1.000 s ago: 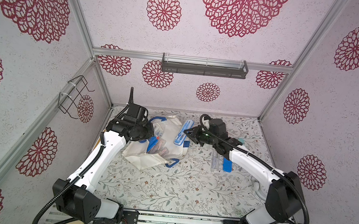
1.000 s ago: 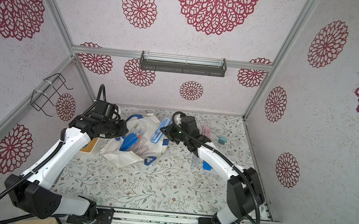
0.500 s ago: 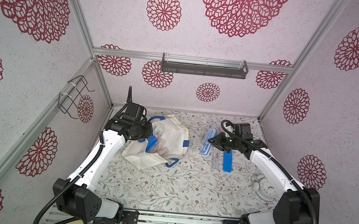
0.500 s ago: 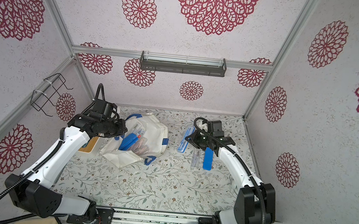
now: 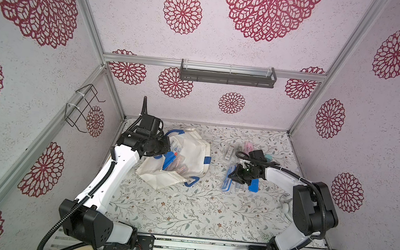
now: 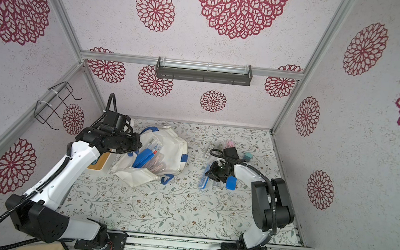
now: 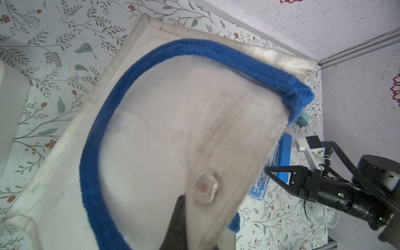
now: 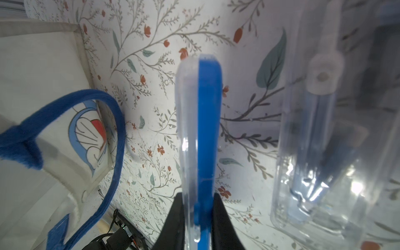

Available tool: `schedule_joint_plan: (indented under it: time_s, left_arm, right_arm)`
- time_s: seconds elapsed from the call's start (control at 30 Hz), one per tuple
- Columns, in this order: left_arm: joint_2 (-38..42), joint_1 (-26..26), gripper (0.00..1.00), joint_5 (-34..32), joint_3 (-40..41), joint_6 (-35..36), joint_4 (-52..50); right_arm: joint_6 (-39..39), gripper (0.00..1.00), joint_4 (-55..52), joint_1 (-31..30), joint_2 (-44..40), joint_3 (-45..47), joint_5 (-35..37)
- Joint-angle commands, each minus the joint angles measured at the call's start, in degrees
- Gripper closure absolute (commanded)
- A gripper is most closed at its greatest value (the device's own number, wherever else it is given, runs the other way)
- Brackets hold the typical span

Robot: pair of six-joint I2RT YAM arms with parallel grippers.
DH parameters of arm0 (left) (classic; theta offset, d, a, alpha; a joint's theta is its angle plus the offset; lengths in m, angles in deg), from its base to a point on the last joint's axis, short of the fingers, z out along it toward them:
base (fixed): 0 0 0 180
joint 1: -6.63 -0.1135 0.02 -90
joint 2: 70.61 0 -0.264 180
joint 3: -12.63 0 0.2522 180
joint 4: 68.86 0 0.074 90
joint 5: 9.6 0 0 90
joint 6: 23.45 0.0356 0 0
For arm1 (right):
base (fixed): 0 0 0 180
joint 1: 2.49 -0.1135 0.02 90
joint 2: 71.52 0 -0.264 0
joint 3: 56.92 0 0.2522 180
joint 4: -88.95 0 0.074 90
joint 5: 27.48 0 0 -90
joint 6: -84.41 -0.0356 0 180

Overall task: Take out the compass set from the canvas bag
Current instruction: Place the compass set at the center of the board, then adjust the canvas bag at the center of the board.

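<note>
Our right claw (image 8: 196, 202) is clenched on the compass set (image 8: 203, 121). It pinches the slim case across its thickness near its middle, with the clear lid on one side and the blue base on the other. The case stands on edge, out of the canvas bag (image 5: 191, 149) and low over the table (image 5: 173, 210). It is just beside a clear case (image 8: 313, 151) and near a blue case (image 5: 253, 185); we cannot tell whether its far end touches the table.

To finish well, we judge that we should lower it until it bears on the table and tip it flat into the bare strip between bag and clear case. Then we release and lift straight off, so the jaws neither drag it nor knock its neighbours.

Our left claw (image 5: 165, 152) is clamped on the bag's rim fabric, holding the mouth up.
</note>
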Motion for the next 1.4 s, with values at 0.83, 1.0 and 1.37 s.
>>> schedule_joint_plan:
  time_s: [0.83,1.0,1.37]
  left_arm:
    - [-0.52,-0.42,1.00,3.48,-1.19,0.41,1.22]
    - [-0.63,-0.39,1.00,3.44,-1.33,0.10,1.44]
    - [-0.70,-0.42,0.98,0.11,-1.86,-0.41,0.02]
  right_arm:
    - [-1.08,0.56,-8.95,-1.69,-6.49,-11.84,11.36]
    - [-7.52,0.72,-6.22,-10.46,-6.66,-16.80,12.26]
    - [-14.33,0.79,-0.39,-28.41,10.92,-32.33,7.21]
